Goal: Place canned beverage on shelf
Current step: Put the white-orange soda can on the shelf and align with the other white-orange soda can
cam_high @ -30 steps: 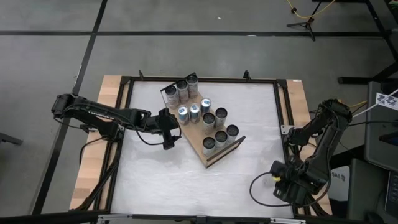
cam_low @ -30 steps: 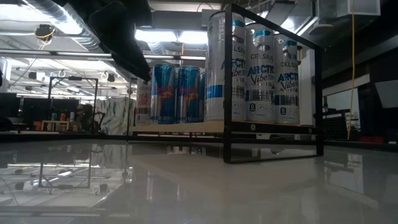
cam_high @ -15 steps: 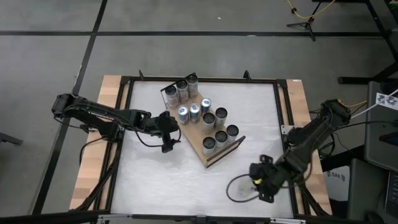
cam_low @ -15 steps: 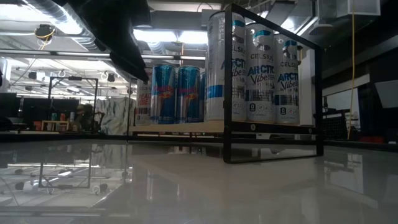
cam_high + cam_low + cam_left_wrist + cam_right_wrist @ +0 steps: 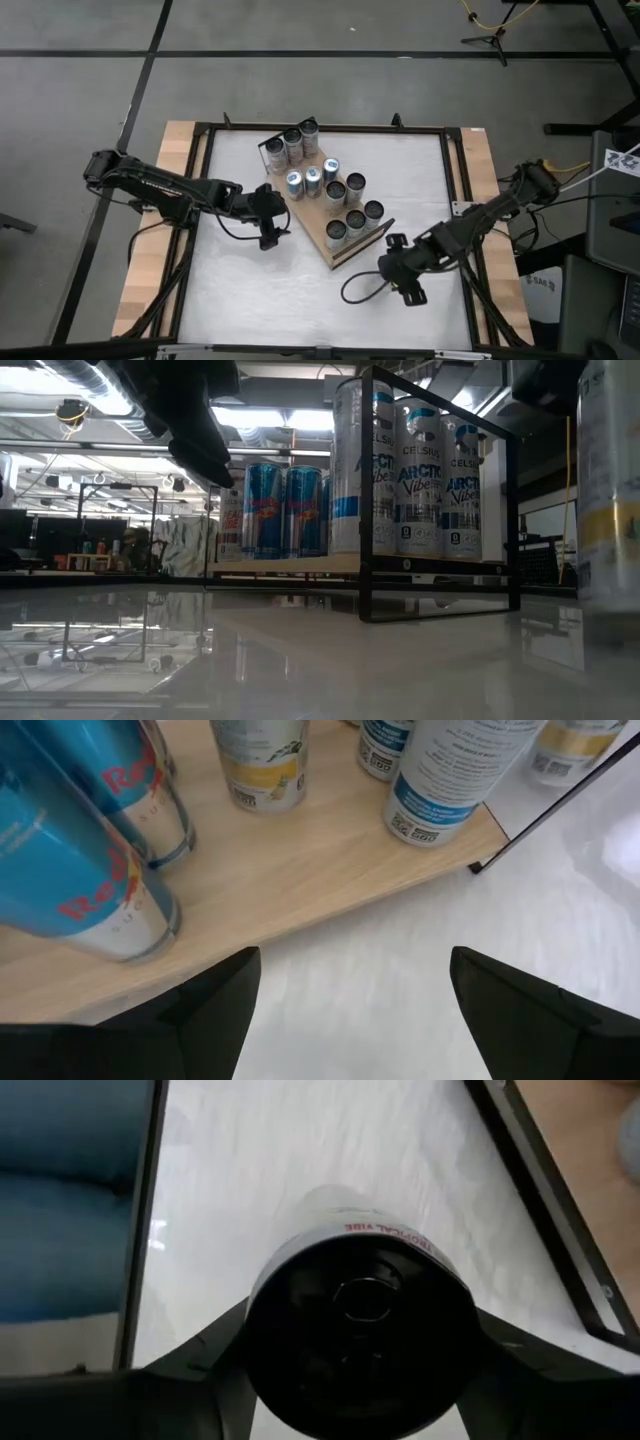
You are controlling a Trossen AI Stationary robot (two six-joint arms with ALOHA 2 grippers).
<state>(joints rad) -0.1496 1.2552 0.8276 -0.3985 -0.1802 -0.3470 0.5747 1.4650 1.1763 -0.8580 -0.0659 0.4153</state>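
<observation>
While the left arm waits beside the shelf [image 5: 327, 215], the right gripper [image 5: 398, 275] carries a canned beverage [image 5: 360, 1320] low over the white counter [image 5: 260, 290], just off the shelf's near corner where a black wire rail [image 5: 362, 243] closes the short end. Its jaws are pinching the can, 1 finger on each side of the body, as the right wrist view shows, with the can's top toward the camera and the words "TROPICAL VIBE" along its shoulder. In the low view that can [image 5: 610, 480] stands upright at the right edge, to the right of the rail and clear of the shelf.

The shelf lies at a slant across the middle of the counter. From above, 11 cans stand on it: 3 in a row at the far end [image 5: 292, 143], 3 with blue tops [image 5: 312, 178] next, and 5 dark-topped ones [image 5: 352, 208] toward the railed near end. In the low view, tall white cans [image 5: 425, 480] stand behind the rail and blue cans [image 5: 280, 510] farther back.

The left gripper [image 5: 270, 225] hovers at the shelf's long edge on the side of the blue-topped cans, its jaws spread with nothing between them. The left wrist view looks down past both fingers [image 5: 215, 1010] onto the board's edge and 2 blue cans [image 5: 75, 870].
</observation>
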